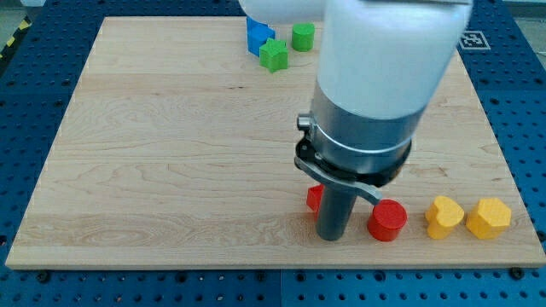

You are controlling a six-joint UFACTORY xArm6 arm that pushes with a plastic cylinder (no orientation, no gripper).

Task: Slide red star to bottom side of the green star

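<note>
The red star [314, 198] lies near the view's bottom, right of centre; only its left edge shows, the rest is hidden behind the rod. My tip [331, 236] rests on the board just right of and below it, touching or very close. The green star [274, 55] sits far off at the view's top, next to a blue block [257, 36] and a green cylinder [303, 37].
A red cylinder [387, 221] stands just right of my tip. Two yellow blocks [444, 217] [488, 218] lie at the bottom right near the wooden board's [153, 153] edge. The arm's large body hides the board's upper middle right.
</note>
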